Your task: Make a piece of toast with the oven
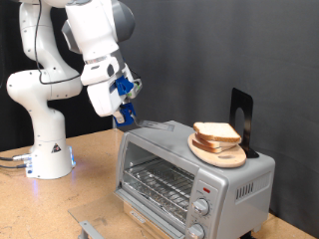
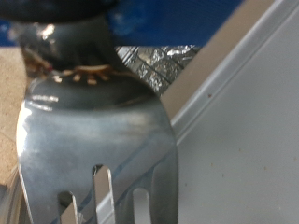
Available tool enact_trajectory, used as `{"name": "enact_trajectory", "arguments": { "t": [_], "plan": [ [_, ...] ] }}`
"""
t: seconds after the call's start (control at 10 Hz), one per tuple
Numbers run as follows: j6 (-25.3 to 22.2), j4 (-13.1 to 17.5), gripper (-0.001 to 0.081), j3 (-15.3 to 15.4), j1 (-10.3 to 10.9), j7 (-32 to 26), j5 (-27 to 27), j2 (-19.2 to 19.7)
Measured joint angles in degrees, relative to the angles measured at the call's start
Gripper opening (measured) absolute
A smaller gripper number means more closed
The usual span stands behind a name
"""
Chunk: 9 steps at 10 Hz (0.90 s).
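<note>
The silver toaster oven (image 1: 189, 171) stands on the wooden table with its glass door open and the wire rack (image 1: 159, 181) showing inside. Pale bread slices with tan crusts (image 1: 215, 131) lie stacked on a round wooden board (image 1: 221, 155) on the oven's roof, towards the exterior view's right. My gripper (image 1: 124, 108), with blue fingers, hangs just above the roof's corner at the exterior view's left, apart from the bread. It is shut on a metal spatula (image 2: 98, 140) that fills the wrist view, over the oven's roof (image 2: 252, 140).
A black stand (image 1: 242, 118) rises behind the board. Two round knobs (image 1: 202, 208) sit under a red light (image 1: 206, 187) on the oven's front. The robot base (image 1: 45, 149) stands at the exterior view's left. The open oven door's handle shows at the exterior view's bottom edge.
</note>
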Motion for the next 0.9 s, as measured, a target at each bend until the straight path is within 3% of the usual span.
{"name": "enact_trajectory", "arguments": {
  "t": [0.9],
  "plan": [
    [4.7, 0.9, 0.0437, 3.5, 0.1, 3.1, 1.6, 3.8]
  ]
}}
